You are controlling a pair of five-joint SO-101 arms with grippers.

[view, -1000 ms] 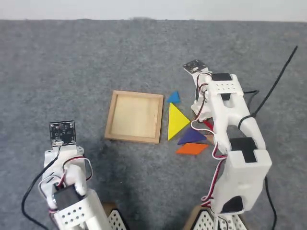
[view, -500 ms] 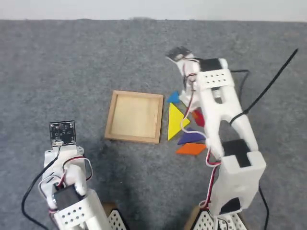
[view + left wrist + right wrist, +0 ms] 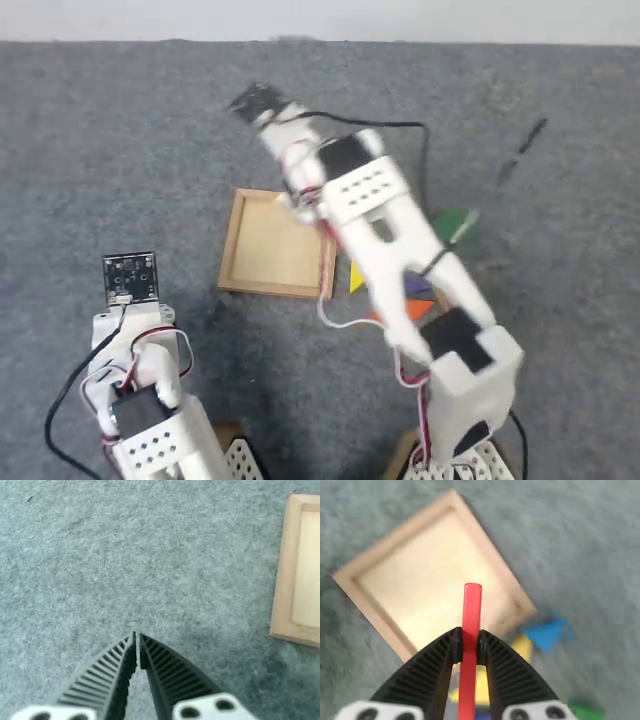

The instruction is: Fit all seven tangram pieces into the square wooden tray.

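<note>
Gripping a red tangram piece (image 3: pixel 471 610) on edge, the right hand (image 3: pixel 469 635) hung over the square wooden tray (image 3: pixel 395 536), its fingers clamped on the piece's flat faces. A blue piece (image 3: pixel 547 632) and a yellow piece (image 3: pixel 520 647) lay on the grey carpet (image 3: pixel 120 120) just beside the tray, a green piece (image 3: pixel 455 225) farther off. The left hand (image 3: pixel 137 639), fingers together, sat low near the tray's opposite side.

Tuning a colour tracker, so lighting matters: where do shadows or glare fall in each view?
High view: soft even light, no glare; a thin shadow along the near edge of the wooden tray. Left wrist view: carpet darkens just outside the tray's rim. Right wrist view: the red piece in the right gripper and the tray floor are evenly lit, no hot spots.
</note>
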